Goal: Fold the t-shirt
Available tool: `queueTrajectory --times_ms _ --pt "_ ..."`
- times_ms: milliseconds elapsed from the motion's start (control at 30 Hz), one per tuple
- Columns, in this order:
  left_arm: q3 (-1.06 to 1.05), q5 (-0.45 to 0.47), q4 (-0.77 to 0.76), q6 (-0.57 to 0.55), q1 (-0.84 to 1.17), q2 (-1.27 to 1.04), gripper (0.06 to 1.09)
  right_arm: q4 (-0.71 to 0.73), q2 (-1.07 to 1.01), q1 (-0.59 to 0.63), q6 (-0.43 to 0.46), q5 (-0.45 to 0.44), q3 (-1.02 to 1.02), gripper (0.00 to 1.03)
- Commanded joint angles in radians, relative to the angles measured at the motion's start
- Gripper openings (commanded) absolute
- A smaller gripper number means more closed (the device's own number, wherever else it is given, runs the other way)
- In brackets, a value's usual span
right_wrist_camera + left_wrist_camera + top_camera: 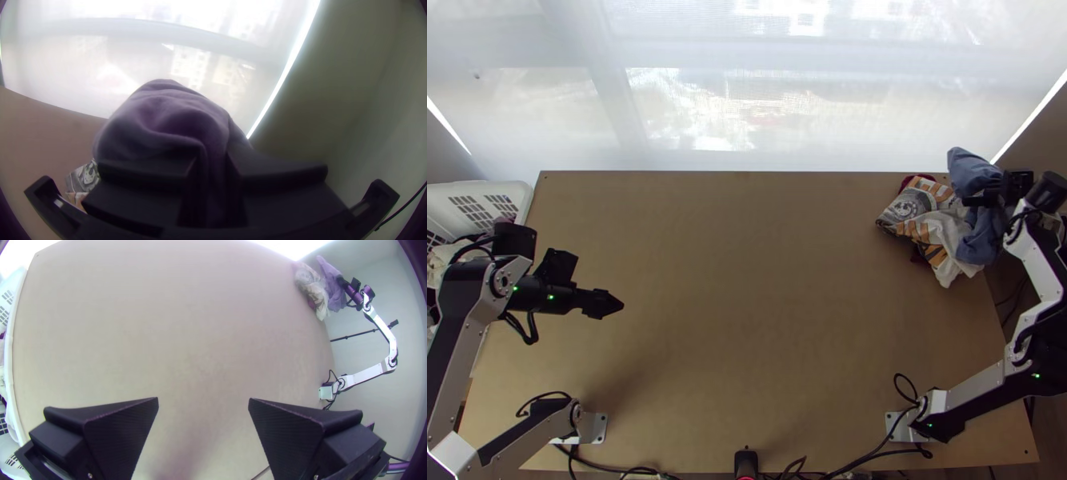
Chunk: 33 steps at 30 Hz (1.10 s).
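At the near edge of the brown table (747, 320), a small black device (746, 464) sat between the bases of the 2 arms, with black cables (795, 466) beside it. Farther up on the left, the left gripper (619, 304) hung over bare tabletop, its 2 wide fingers (120, 431) spread well apart with nothing between them. Beside the table's left edge stood a white basket (517, 186) with pale cloth (438, 258) in it.

Toward the far right corner lay a bunched heap: cream cloth (949, 244) with orange patches, a grey printed part (907, 208) at its left, and some dark red cloth (917, 179) peeping out from under it. Crumpled blue-grey cloth (979, 242) ran along the right of the heap, against it and out over the table's right edge. The right gripper (971, 201) was clenched on that blue-grey cloth, a fold of it pinched between its fingers. Which piece was the t-shirt, I could not tell. Beyond the far edge, a sheer white blind (691, 112) covered the bright window.
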State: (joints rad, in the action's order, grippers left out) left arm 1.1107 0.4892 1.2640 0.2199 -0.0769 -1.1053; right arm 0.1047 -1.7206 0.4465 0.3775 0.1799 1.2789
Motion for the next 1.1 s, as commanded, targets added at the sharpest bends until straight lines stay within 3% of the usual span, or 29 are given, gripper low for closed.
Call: queueTrajectory --times_ms 0,467,500,667,700,733,1067 --pt "0.009 0.002 0.077 0.087 -0.124 0.035 1.04 0.021 -0.073 -0.147 -0.074 -0.056 -0.021 0.03" --pt "0.003 0.006 0.048 0.032 -0.077 0.025 1.04 0.093 -0.027 -0.144 -0.066 -0.083 -0.289 0.04" --pt "0.003 0.006 0.044 0.029 -0.073 0.025 1.04 0.093 -0.008 -0.144 -0.069 -0.083 -0.311 0.14" --pt "0.003 0.006 0.032 0.016 -0.063 0.022 1.04 0.112 0.082 -0.132 -0.103 -0.083 -0.382 0.87" --pt "0.003 0.008 0.031 0.015 -0.063 0.022 1.04 0.112 0.102 -0.127 -0.106 -0.083 -0.383 0.94" --pt "0.001 0.008 0.031 0.013 -0.061 0.022 1.04 0.112 0.127 -0.121 -0.106 -0.083 -0.385 0.98" --pt "-0.051 0.015 0.026 0.001 -0.060 0.067 1.04 0.036 0.397 -0.134 -0.111 -0.063 -0.311 0.98"
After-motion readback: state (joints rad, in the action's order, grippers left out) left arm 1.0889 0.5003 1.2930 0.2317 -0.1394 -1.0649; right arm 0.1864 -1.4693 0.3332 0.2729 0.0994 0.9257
